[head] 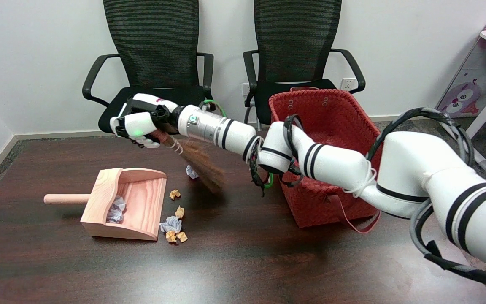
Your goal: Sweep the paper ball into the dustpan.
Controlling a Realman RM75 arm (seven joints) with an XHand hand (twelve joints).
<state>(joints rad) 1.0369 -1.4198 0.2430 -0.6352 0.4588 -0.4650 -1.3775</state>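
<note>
Right hand (139, 124) fingers clenched round brush (198, 162) handle, bristles beside grey paper ball (191, 171), dustpan (137, 202) nearby.

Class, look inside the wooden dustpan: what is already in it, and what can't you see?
Inside the wooden dustpan, pale bluish crumpled paper balls lie against the back wall. Its raised back hides anything tucked behind that edge. Other paper scraps lie outside, on the table by its mouth.

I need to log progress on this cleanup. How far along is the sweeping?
Partly done. A bluish paper ball already lies inside the wooden dustpan. In hand: the right robot hand grips a small broom, its bristles blurred beside a pale ball. Left: that ball and several orange and bluish scraps on the table just outside the pan's mouth.
</note>
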